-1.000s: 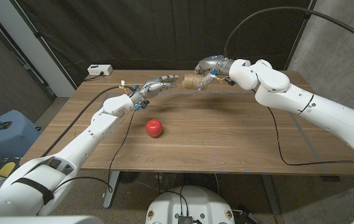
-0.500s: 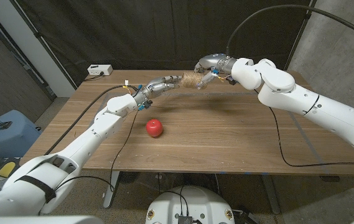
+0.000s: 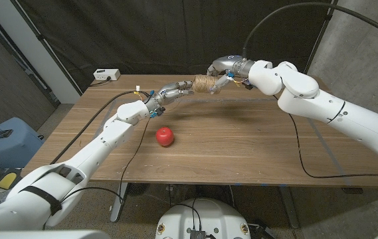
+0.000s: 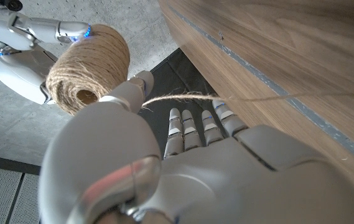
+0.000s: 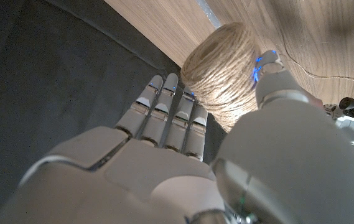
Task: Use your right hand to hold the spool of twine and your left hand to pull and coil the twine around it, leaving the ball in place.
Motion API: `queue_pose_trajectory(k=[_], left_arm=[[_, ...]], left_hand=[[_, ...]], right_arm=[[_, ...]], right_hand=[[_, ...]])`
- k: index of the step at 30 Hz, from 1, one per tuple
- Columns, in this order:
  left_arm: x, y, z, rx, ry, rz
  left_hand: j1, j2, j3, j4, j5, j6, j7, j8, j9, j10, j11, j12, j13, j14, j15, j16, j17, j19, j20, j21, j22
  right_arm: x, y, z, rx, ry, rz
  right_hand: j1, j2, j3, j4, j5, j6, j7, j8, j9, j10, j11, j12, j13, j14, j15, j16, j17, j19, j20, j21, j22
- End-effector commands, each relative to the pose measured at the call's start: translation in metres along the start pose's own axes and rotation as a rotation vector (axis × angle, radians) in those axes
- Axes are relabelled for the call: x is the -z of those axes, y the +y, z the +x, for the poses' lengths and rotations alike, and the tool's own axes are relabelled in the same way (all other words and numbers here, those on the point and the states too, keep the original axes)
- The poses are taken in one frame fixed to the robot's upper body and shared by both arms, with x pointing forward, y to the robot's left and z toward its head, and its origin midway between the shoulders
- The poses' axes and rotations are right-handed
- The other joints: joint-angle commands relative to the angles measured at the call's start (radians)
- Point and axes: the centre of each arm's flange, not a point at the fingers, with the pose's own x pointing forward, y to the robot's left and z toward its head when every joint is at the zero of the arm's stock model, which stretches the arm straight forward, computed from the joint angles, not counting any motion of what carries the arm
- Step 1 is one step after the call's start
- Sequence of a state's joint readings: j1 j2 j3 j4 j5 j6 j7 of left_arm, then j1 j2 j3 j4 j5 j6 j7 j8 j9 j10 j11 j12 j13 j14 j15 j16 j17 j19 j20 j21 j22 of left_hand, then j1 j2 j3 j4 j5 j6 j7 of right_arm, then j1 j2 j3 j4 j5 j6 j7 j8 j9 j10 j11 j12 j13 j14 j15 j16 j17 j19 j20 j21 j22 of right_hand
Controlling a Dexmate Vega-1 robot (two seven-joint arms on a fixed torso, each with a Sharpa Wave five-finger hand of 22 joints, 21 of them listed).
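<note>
**Wooden tabletop, two robot hands meeting at a spool of twine**

Wood-grain tabletop (image 3: 242,146) fills the middle of the head view, with a dark curtain behind it. At the far left corner sits a small white box (image 3: 107,75) with a cable.

From the lower left, the white left arm reaches across towards the far edge. Its left hand (image 3: 169,91) is raised above the tabletop, fingers stretched out towards the spool and just beside it. In the left wrist view, a single strand of twine (image 4: 183,98) runs from the thumb area across the outstretched fingers (image 4: 192,127); the strand seems pinched at the thumb, though the exact hold is hard to make out.

Nearer the robot, a red ball (image 3: 165,137) rests on the tabletop, beside the left forearm and well apart from both hands.

Further right, near the far edge, the spool of twine (image 3: 204,84) is held in the air, above its shadow on the wood. It is tan, tightly wound, with a hollow core visible in the left wrist view. The right hand (image 3: 227,72) grips it: in the right wrist view, the fingers (image 5: 164,118) wrap one side of the spool and the thumb presses the other.

A thin black cable (image 3: 300,156) trails over the tabletop below the right arm.
</note>
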State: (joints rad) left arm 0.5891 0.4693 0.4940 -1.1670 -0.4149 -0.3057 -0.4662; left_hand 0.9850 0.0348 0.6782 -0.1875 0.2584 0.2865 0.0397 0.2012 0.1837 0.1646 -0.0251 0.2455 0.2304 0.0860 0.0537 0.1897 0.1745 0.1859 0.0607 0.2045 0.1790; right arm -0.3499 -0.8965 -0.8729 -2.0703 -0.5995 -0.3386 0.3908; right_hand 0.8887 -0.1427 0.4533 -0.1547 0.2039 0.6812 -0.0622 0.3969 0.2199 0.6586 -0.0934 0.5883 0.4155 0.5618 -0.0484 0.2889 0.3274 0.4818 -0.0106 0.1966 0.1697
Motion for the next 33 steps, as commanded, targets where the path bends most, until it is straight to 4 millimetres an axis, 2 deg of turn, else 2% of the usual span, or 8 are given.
queue_pose_trajectory(k=[1,18,29,33], left_arm=[[0.002,-0.007,0.004,0.014,0.006,-0.006],[0.004,-0.010,0.014,0.024,0.001,-0.006],[0.006,-0.020,0.021,0.020,0.001,-0.003],[0.006,-0.025,0.023,0.021,-0.002,-0.010]], left_hand=[[0.017,0.004,-0.005,0.001,-0.001,0.009,0.000,0.009,0.003,0.014,-0.003,0.008,0.005,0.010,-0.004,0.007,0.002,0.009,0.004,0.008,0.004],[0.042,0.007,-0.014,0.004,-0.001,0.033,0.002,0.013,0.003,0.027,-0.006,0.012,0.007,0.018,-0.006,0.006,0.002,0.014,0.002,0.010,0.005],[0.075,0.027,-0.024,0.008,0.004,0.083,0.000,0.024,0.004,0.057,-0.016,0.022,0.012,0.049,-0.017,0.012,0.003,0.025,0.007,0.014,0.006],[0.091,0.049,-0.027,0.012,0.008,0.106,0.003,0.027,0.004,0.073,-0.020,0.028,0.014,0.068,-0.020,0.016,0.004,0.026,0.011,0.015,0.007]], right_arm=[[-0.003,-0.010,0.002,0.015,-0.034,-0.002],[-0.006,-0.024,0.006,0.047,-0.060,0.011],[-0.004,-0.035,0.010,0.068,-0.070,-0.017],[-0.004,-0.038,0.012,0.076,-0.070,-0.034]], right_hand=[[0.031,0.029,-0.001,-0.001,0.009,0.063,-0.058,0.004,0.005,0.079,-0.066,0.006,0.005,0.009,-0.168,0.004,0.003,0.013,0.001,0.006,0.005],[0.033,0.031,-0.004,0.000,0.008,0.067,-0.058,0.004,0.004,0.086,-0.067,0.007,0.006,0.016,-0.167,0.002,0.006,0.015,0.003,0.005,0.005],[0.035,0.033,-0.006,0.001,0.007,0.066,-0.058,0.002,0.003,0.090,-0.067,0.006,0.005,0.020,-0.168,0.001,0.008,0.017,0.005,0.005,0.005],[0.035,0.034,-0.006,0.001,0.007,0.074,-0.058,0.004,0.003,0.092,-0.070,0.006,0.004,0.023,-0.168,0.001,0.009,0.017,0.005,0.005,0.005]])
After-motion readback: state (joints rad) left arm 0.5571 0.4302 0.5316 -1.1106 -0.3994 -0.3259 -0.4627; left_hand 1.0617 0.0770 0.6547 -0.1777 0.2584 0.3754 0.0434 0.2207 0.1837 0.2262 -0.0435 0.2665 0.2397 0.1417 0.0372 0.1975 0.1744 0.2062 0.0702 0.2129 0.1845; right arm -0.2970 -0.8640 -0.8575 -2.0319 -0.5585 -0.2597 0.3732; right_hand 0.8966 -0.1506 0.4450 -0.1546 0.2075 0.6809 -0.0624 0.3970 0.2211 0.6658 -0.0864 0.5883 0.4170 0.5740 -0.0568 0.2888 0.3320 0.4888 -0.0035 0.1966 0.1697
